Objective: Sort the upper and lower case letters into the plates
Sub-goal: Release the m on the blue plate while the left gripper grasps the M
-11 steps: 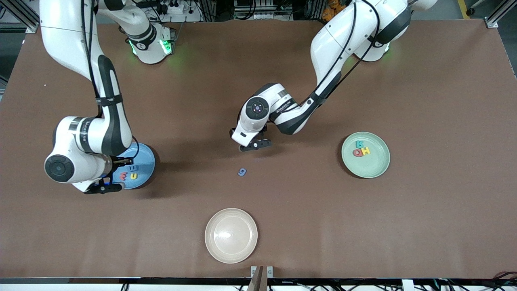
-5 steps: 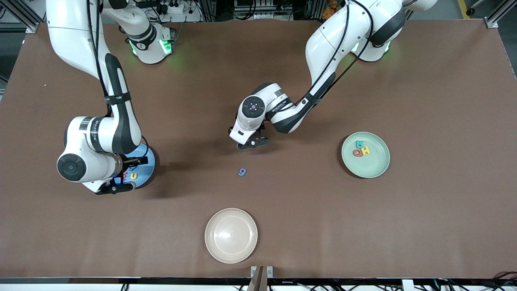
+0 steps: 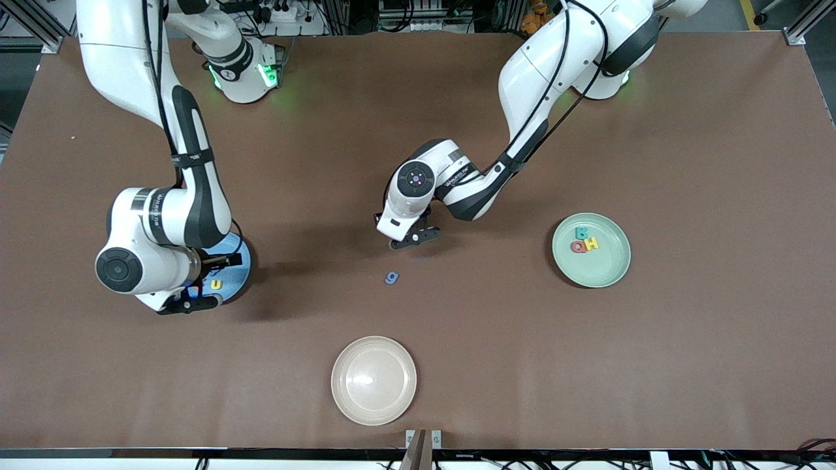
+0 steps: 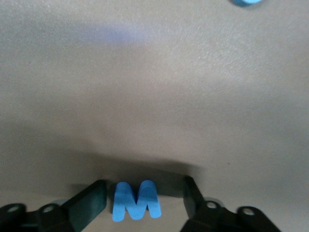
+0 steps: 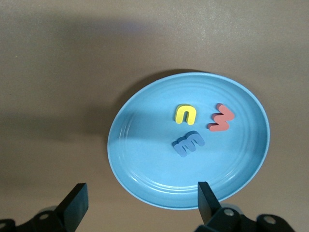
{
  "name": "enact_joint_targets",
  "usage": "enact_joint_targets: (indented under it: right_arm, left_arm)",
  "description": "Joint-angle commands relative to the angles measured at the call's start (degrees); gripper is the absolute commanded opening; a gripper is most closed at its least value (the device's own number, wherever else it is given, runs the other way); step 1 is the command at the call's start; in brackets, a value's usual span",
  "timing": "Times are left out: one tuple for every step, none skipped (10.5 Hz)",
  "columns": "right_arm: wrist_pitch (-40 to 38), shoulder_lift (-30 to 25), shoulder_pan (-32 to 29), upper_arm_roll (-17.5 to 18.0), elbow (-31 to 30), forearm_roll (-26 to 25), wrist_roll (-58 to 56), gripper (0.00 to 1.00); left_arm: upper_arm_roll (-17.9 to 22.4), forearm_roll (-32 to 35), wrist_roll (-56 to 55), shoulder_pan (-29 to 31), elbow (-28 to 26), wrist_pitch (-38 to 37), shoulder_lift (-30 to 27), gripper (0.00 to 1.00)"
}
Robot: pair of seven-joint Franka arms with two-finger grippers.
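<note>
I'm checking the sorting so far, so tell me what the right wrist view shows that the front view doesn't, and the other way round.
Only the right wrist view shows the red letter and dark blue letter on the blue plate. Only the front view shows the green plate with three letters, the beige plate, a loose letter, and the left gripper over the table. Both show the blue plate, its yellow letter and the open right gripper above it.
</note>
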Motion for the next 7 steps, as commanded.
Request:
enact_joint_targets:
  right_arm:
    - [0.20,-0.91,0.56,0.01,-0.50,0.57,-0.20,1.00]
    - [0.20,-0.91,0.64,0.01,-0.50,0.57,-0.20,1.00]
    - [0.20,-0.99,0.64,0.01,-0.50,0.66,-0.03,1.00]
    - [0.12,-1.00,1.08,0.10,-0.33,0.75,0.23,1.00]
    - [-0.23,-1.08,2.22,0.36,0.28,0.75,0.58,1.00]
    - [-0.06,-1.08,3.53,0.36,0.81,0.83,2.50,1.00]
    - [0.11,-0.91,4.76,0.45,1.68,0.84,5.57,1.00]
  left_arm:
    - [0.79,-1.08,-2.62,-0.25,-0.01,-0.37,0.00,0.66]
    - [0.79,-1.08,-3.07,-0.16,-0.01,-0.46,-0.09,0.61]
    - [0.79,-1.95,-3.07,-0.25,-0.01,-0.46,-0.09,0.57]
    - [0.79,-3.00,-3.07,-0.25,-0.01,-0.55,-0.09,0.52]
    - [0.79,-3.10,-3.07,-0.25,-0.01,-0.81,-0.09,0.50]
    - [0.79,-3.10,-3.07,-0.25,-0.01,-1.08,-0.18,0.45]
    - [0.79,-3.10,-3.07,-0.25,-0.01,-1.17,-0.27,0.45]
